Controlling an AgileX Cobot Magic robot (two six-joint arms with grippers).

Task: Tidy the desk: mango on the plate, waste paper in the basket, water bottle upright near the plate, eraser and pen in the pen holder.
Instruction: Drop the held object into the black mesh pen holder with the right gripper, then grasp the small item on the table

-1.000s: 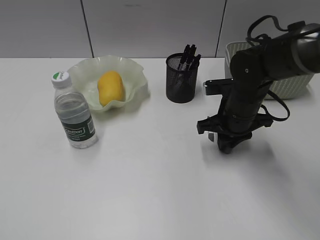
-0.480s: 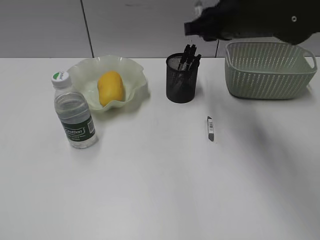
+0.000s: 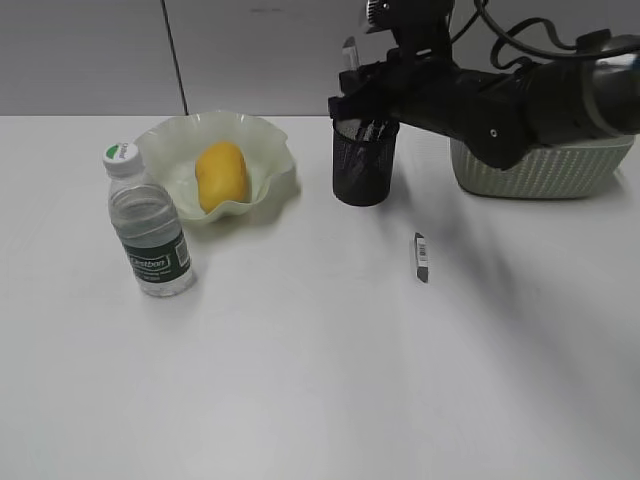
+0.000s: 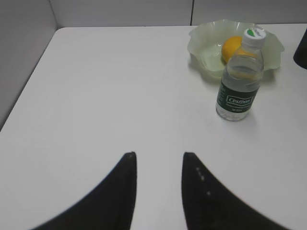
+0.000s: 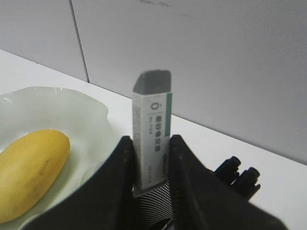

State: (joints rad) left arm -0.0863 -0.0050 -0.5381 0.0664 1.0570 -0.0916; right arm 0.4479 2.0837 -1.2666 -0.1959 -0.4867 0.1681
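Got the eraser (image 5: 152, 132) pinched upright in my right hand (image 5: 149, 158), held right above the pen holder (image 3: 364, 160) so it should drop straight in beside the pens (image 5: 238, 171). The right wrist view shows that grip; from outside the eraser shows too, and there's a second small eraser-looking thing (image 3: 421, 257) on the table (image 3: 320, 380) just right of the holder. My left hand (image 4: 157, 167) hangs slightly parted and empty, well left of the holder.

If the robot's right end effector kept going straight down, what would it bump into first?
Most likely the pen holder. The right end effector, shut on the eraser, hangs just above its rim with pens inside, though exact depth is hard to judge.
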